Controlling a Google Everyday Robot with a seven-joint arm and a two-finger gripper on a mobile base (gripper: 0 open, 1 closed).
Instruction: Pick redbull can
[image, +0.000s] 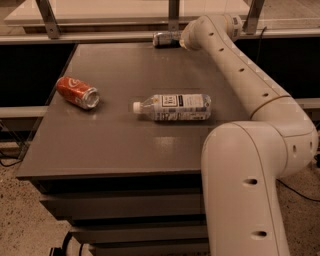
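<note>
The redbull can (164, 39), slim and silvery with dark patches, lies on its side at the far edge of the dark table (115, 145). My arm reaches across the right side of the table to it. The gripper (179, 41) is at the can's right end, mostly hidden behind the white wrist (200, 31). I cannot tell whether it touches the can.
An orange-red soda can (77, 92) lies on its side at the table's left. A clear plastic bottle with a white cap (174, 107) lies in the middle. A metal-framed railing (100, 20) runs behind the table. My white arm base (245, 190) fills the right foreground.
</note>
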